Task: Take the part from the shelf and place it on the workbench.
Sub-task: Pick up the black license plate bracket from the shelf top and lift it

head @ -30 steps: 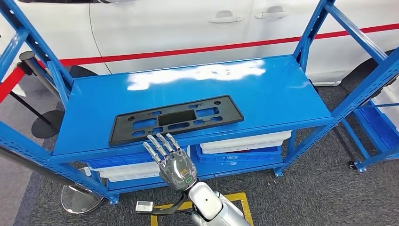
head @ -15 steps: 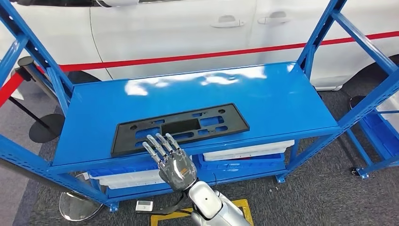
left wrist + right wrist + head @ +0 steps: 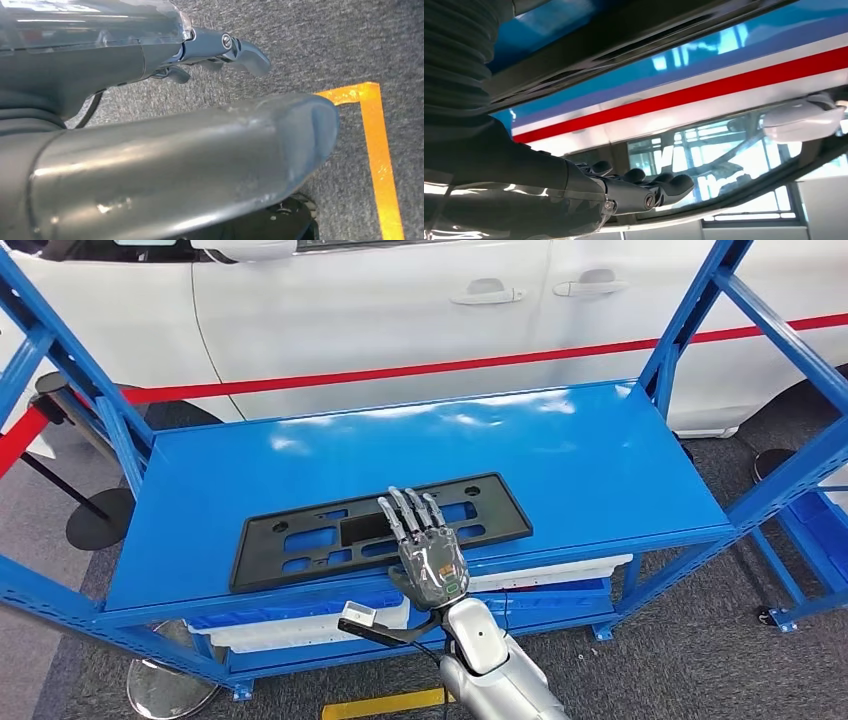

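The part is a flat black plate [image 3: 362,530] with several cutouts, lying along the front of the blue shelf top [image 3: 560,450]. My right hand [image 3: 425,550] reaches over the shelf's front edge. Its fingers [image 3: 405,510] are stretched out and apart above the plate's middle, holding nothing; I cannot tell whether they touch it. In the right wrist view the same hand [image 3: 634,192] shows its fingers straight with nothing between them. My left hand [image 3: 235,50] hangs low over grey carpet, its fingers loose and holding nothing.
Blue uprights [image 3: 690,310] frame the shelf at both ends. A white car [image 3: 350,310] stands right behind it, beyond a red barrier belt. White and blue bins [image 3: 540,575] sit on the lower level. A stanchion base [image 3: 95,515] is at the left. Orange tape [image 3: 380,150] marks the carpet.
The view has shifted a little. My right hand has moved forward and to the right, from over the plate's front edge to over the middle of the plate.
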You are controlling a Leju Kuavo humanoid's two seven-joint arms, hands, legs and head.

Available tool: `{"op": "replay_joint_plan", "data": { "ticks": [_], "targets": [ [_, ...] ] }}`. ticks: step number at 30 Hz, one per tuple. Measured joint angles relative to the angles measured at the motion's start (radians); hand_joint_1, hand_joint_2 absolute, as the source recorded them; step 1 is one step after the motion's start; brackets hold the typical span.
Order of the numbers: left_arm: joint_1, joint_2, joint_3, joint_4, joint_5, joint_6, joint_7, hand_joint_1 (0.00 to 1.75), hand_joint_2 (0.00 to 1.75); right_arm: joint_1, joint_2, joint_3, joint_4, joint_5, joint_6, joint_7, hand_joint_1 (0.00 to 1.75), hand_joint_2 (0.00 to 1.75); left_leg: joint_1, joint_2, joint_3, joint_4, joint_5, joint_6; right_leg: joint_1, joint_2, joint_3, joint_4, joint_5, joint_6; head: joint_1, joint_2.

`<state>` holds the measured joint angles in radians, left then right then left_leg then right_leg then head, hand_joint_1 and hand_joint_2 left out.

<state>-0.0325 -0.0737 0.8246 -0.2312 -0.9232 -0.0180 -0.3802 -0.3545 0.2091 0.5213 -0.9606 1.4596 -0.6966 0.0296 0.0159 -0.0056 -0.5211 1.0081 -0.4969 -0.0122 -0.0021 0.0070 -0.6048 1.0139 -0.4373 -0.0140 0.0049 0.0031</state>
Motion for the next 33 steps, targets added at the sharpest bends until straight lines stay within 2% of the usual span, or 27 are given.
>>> {"op": "replay_joint_plan", "data": {
  "ticks": [2, 5, 6, 7, 8, 9, 10, 11, 12, 15, 17, 18, 20, 21, 22, 23, 25, 26, 27, 28, 31, 33],
  "targets": [
    [-0.002, 0.003, 0.002, 0.000, -0.002, 0.000, 0.000, 0.00, 0.00, -0.002, -0.001, -0.008, 0.002, -0.002, 0.000, -0.002, 0.00, 1.75, 0.001, 0.002, -0.020, 0.055, -0.031, -0.010, -0.005, 0.000, 0.012, -0.009, -0.003, -0.012, -0.001, 0.000],
    [-0.001, 0.006, 0.005, 0.000, -0.009, 0.001, 0.003, 0.00, 0.00, -0.003, -0.001, -0.014, 0.010, -0.004, 0.000, -0.008, 0.00, 1.75, 0.004, 0.002, -0.124, 0.246, -0.105, -0.019, -0.003, -0.004, 0.025, -0.010, -0.014, -0.022, -0.002, 0.000],
    [0.001, 0.007, 0.006, 0.000, -0.013, 0.003, 0.004, 0.00, 0.00, -0.002, -0.001, -0.016, 0.013, -0.001, 0.000, -0.008, 0.00, 1.75, 0.004, 0.002, -0.150, 0.282, -0.107, -0.020, -0.002, -0.004, 0.029, -0.010, -0.018, -0.023, -0.001, 0.000],
    [0.003, 0.009, 0.007, 0.000, -0.018, 0.008, 0.005, 0.00, 0.00, -0.002, -0.002, -0.018, 0.016, 0.007, 0.000, -0.005, 0.00, 1.75, 0.004, 0.002, -0.158, 0.280, -0.087, -0.020, -0.001, -0.003, 0.035, -0.009, -0.022, -0.022, -0.002, 0.000],
    [0.004, 0.010, 0.007, 0.000, -0.025, 0.015, 0.004, 0.00, 0.00, -0.004, -0.002, -0.019, 0.021, 0.018, 0.000, 0.001, 0.00, 1.75, 0.004, 0.002, -0.147, 0.237, -0.047, -0.018, -0.001, -0.002, 0.043, -0.009, -0.027, -0.021, -0.002, 0.000],
    [0.004, 0.012, 0.007, 0.000, -0.032, 0.022, 0.004, 0.00, 0.00, -0.008, -0.002, -0.019, 0.026, 0.031, 0.001, 0.007, 0.00, 1.75, 0.004, 0.002, -0.123, 0.167, 0.000, -0.014, -0.001, -0.001, 0.050, -0.008, -0.033, -0.019, -0.002, 0.000],
    [0.004, 0.013, 0.007, 0.000, -0.038, 0.028, 0.003, 0.00, 0.00, -0.013, -0.002, -0.019, 0.032, 0.042, 0.002, 0.013, 0.00, 1.75, 0.002, 0.002, -0.097, 0.098, 0.036, -0.009, 0.001, 0.000, 0.056, -0.007, -0.038, -0.016, -0.002, 0.000],
    [0.002, 0.014, 0.007, 0.000, -0.043, 0.031, 0.002, 0.00, 0.00, -0.019, -0.002, -0.019, 0.039, 0.053, 0.004, 0.018, 0.00, 1.75, 0.000, 0.002, -0.076, 0.046, 0.058, -0.003, 0.002, 0.000, 0.059, -0.006, -0.042, -0.011, -0.002, 0.000],
    [0.001, 0.015, 0.007, 0.000, -0.046, 0.033, 0.001, 0.00, 0.00, -0.025, -0.003, -0.019, 0.045, 0.065, 0.010, 0.023, 0.00, 1.75, -0.003, 0.001, -0.066, 0.019, 0.065, 0.003, 0.003, 0.000, 0.060, -0.005, -0.045, -0.007, -0.002, 0.000],
    [-0.001, 0.016, 0.007, 0.000, -0.055, 0.029, -0.005, 0.00, 0.00, -0.045, -0.004, -0.014, 0.064, 0.097, 0.043, 0.047, 0.00, 1.75, -0.004, 0.000, -0.062, 0.006, 0.064, 0.020, 0.001, 0.000, 0.059, -0.005, -0.049, 0.008, -0.002, 0.000],
    [-0.002, 0.017, 0.008, 0.000, -0.061, 0.025, -0.010, 0.00, 0.00, -0.064, -0.008, 0.000, 0.079, 0.106, 0.066, 0.067, 0.01, 1.75, 0.001, 0.001, -0.058, -0.004, 0.068, 0.031, 0.000, -0.001, 0.042, 0.034, -0.075, 0.018, 0.001, 0.000],
    [-0.003, 0.017, 0.008, 0.000, -0.064, 0.023, -0.011, 0.00, 0.00, -0.074, -0.010, 0.012, 0.087, 0.108, 0.076, 0.076, 0.43, 1.75, 0.003, 0.002, -0.056, -0.007, 0.069, 0.035, -0.001, -0.002, 0.016, 0.084, -0.101, 0.022, 0.002, 0.000],
    [-0.005, 0.017, 0.010, 0.000, -0.068, 0.022, -0.012, 0.00, 0.00, -0.090, -0.015, 0.036, 0.104, 0.109, 0.097, 0.089, 1.30, 1.75, 0.003, 0.003, -0.056, -0.008, 0.068, 0.039, -0.004, -0.002, -0.056, 0.217, -0.156, 0.029, 0.004, 0.000],
    [-0.005, 0.017, 0.011, 0.000, -0.069, 0.022, -0.012, 0.00, 0.00, -0.093, -0.018, 0.047, 0.113, 0.109, 0.108, 0.093, 1.73, 1.75, 0.003, 0.003, -0.056, -0.007, 0.067, 0.039, -0.005, -0.002, -0.084, 0.264, -0.165, 0.031, 0.004, 0.000],
    [-0.005, 0.017, 0.013, 0.000, -0.071, 0.022, -0.012, 0.00, 0.00, -0.097, -0.020, 0.057, 0.122, 0.109, 0.119, 0.094, 1.75, 1.75, 0.003, 0.002, -0.055, -0.006, 0.065, 0.039, -0.007, -0.002, -0.097, 0.276, -0.155, 0.032, 0.004, 0.000],
    [-0.005, 0.017, 0.015, 0.000, -0.072, 0.021, -0.012, 0.00, 0.00, -0.105, -0.022, 0.068, 0.133, 0.108, 0.136, 0.093, 1.75, 1.75, 0.003, 0.001, -0.053, -0.005, 0.063, 0.037, -0.008, -0.003, -0.088, 0.246, -0.124, 0.031, 0.004, 0.000],
    [-0.006, 0.017, 0.022, 0.000, -0.072, 0.018, -0.012, 0.00, 0.00, -0.130, -0.022, 0.084, 0.154, 0.101, 0.173, 0.084, 1.75, 1.75, 0.001, 0.000, -0.049, 0.000, 0.057, 0.031, -0.010, -0.004, -0.030, 0.112, -0.050, 0.027, 0.004, 0.000],
    [-0.006, 0.017, 0.026, 0.000, -0.071, 0.017, -0.013, 0.00, 0.00, -0.141, -0.022, 0.090, 0.164, 0.096, 0.189, 0.078, 1.75, 1.75, 0.000, -0.001, -0.048, 0.003, 0.054, 0.026, -0.008, -0.004, -0.004, 0.054, -0.027, 0.023, 0.004, 0.000],
    [-0.007, 0.017, 0.028, 0.000, -0.071, 0.016, -0.013, 0.00, 0.00, -0.148, -0.021, 0.093, 0.172, 0.089, 0.197, 0.074, 1.75, 1.75, -0.002, -0.001, -0.048, 0.004, 0.052, 0.021, -0.007, -0.004, 0.011, 0.019, -0.019, 0.019, 0.003, 0.000],
    [-0.008, 0.017, 0.031, 0.000, -0.071, 0.015, -0.013, 0.00, 0.00, -0.152, -0.020, 0.095, 0.179, 0.084, 0.202, 0.071, 1.75, 1.75, -0.003, -0.002, -0.049, 0.004, 0.051, 0.016, -0.004, -0.004, 0.015, 0.008, -0.021, 0.015, 0.003, 0.000],
    [-0.007, 0.017, 0.039, 0.000, -0.071, 0.014, -0.013, 0.00, 0.00, -0.158, -0.013, 0.099, 0.194, 0.073, 0.204, 0.063, 1.73, 1.75, 0.002, -0.001, -0.051, 0.011, 0.043, -0.002, -0.005, -0.004, 0.017, 0.000, -0.016, -0.005, 0.003, 0.000],
    [-0.007, 0.016, 0.044, 0.000, -0.070, 0.014, -0.013, 0.00, 0.00, -0.161, -0.008, 0.099, 0.201, 0.067, 0.204, 0.059, 1.73, 1.75, 0.004, 0.000, -0.081, 0.080, 0.000, -0.010, -0.008, -0.006, 0.021, -0.006, -0.012, -0.016, -0.001, 0.000]
  ]
}}
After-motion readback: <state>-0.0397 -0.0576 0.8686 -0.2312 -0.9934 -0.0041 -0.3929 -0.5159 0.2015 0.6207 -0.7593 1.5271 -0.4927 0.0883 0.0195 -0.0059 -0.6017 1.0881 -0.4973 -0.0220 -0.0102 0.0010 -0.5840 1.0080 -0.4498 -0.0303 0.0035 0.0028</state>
